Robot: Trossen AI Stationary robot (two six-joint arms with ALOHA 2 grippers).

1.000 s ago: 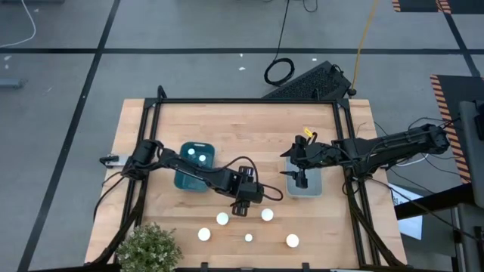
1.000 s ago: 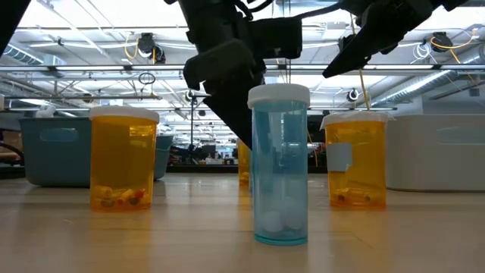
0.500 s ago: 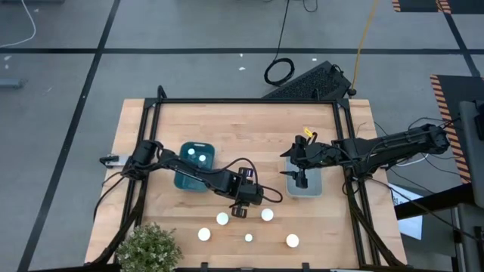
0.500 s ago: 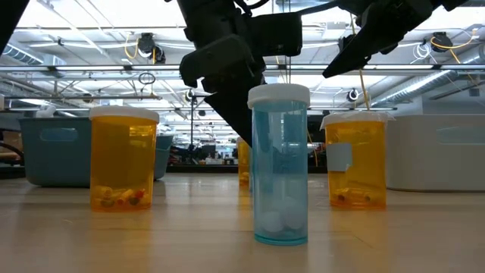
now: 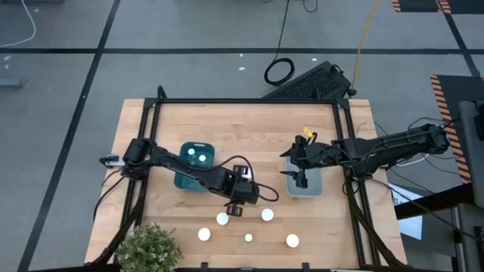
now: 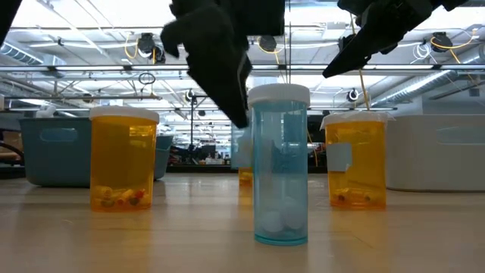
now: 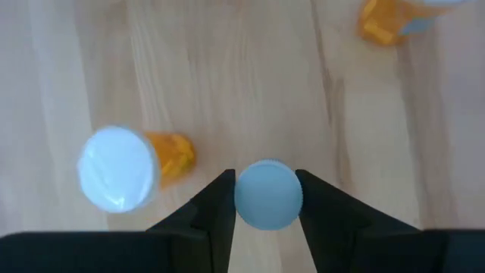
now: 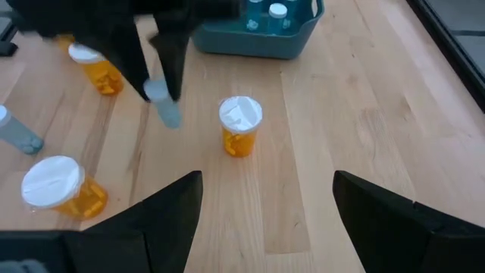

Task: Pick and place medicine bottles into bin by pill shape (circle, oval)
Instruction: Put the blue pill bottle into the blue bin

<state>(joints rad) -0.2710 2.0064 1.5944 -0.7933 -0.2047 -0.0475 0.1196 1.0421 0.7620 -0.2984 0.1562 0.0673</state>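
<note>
My left gripper [image 5: 236,205] hangs over the table's middle front, shut on a small pale-blue bottle [image 8: 164,105] with a round white cap [image 7: 267,194]. Several more white-capped medicine bottles stand near the front edge: amber ones [image 5: 222,219] [image 5: 267,214] [image 5: 292,241] and a slim blue one [image 6: 279,167]. Two bottles stand in the teal bin [image 5: 195,168] at the left. My right gripper [image 5: 300,175] hovers open over the grey bin [image 5: 305,186] at the right. My left gripper pinches the blue bottle at its cap [image 7: 267,194] between the two fingers [image 7: 216,205], one on each side. The fingers come from above, pointing down. The bottle hangs below them, slightly tilted and clear of the table [image 8: 168,115].
A potted plant [image 5: 147,249] stands at the near left corner. An amber bottle [image 7: 125,167] stands close beside the held one, another farther off [image 7: 390,17]. Bare wood lies toward the table's far edge.
My left gripper has risen and drifted a little toward the table's left edge, carrying the blue bottle up off the table. The other bottles stand where they were.
</note>
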